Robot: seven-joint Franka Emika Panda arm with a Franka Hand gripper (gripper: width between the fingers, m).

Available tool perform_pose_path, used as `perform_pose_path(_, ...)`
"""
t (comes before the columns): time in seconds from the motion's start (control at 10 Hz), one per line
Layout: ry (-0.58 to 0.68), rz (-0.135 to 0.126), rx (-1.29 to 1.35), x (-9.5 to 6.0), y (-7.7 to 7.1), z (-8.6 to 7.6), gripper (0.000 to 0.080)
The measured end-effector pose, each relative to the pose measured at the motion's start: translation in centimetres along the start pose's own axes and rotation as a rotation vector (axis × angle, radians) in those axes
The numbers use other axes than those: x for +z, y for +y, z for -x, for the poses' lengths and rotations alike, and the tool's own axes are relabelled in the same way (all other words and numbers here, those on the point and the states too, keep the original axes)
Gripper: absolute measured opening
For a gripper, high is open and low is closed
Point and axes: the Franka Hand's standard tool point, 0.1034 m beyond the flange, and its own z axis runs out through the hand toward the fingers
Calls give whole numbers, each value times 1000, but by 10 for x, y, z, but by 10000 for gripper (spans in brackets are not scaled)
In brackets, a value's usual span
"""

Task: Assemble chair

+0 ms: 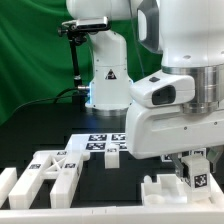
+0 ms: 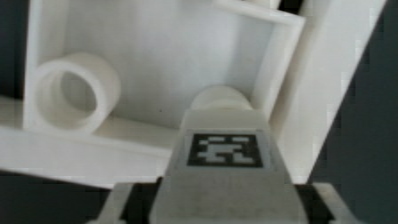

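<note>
Closest in, a white rail runs along the front edge of the worktop, probably as a stop to push parts against. Just behind it, toward the front corner on the exterior view's right, sits one white notched block of the chair. The gripper hangs right over the block's far end, with one small tagged part between its two fingers. In the wrist view the tagged part stands upright, its tag facing the camera and a finger close along each flank. They are clamping it. Held low and square like that, it looks meant for seating into, or lifting out of, the framed piece behind it, which carries one round ring. Along the front edge toward the exterior view's left lies a cluster of loose chair parts, laid flat with tags up, likely so they can be read and reached. There are two: a joined two-legged frame and one bar at its left. Farther back, mid-worktop, one marker board shows several tags
</note>
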Motion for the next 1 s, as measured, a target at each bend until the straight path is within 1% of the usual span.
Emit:
perform_pose_path(0.1,0,0,73,0,-1,0,288)
perform_pose_path(0.3,10,-11,331,0,-8,-1,288)
perform_pose_path(0.4,7,-26,534,1,-8,-1,288)
perform_pose_path(0.5,4,-51,728,3,-9,0,288)
perform_pose_path(0.6,10,-62,883,4,-12,1,287)
perform_pose_path(0.7,15,-84,1044,4,-13,2,287)
perform_pose_path(0.8,11,-126,1213,4,-11,3,287)
perform_pose_path(0.9,16,-128,1253,4,-13,4,287)
perform_pose_path(1.0,17,-127,1226,4,-12,4,292)
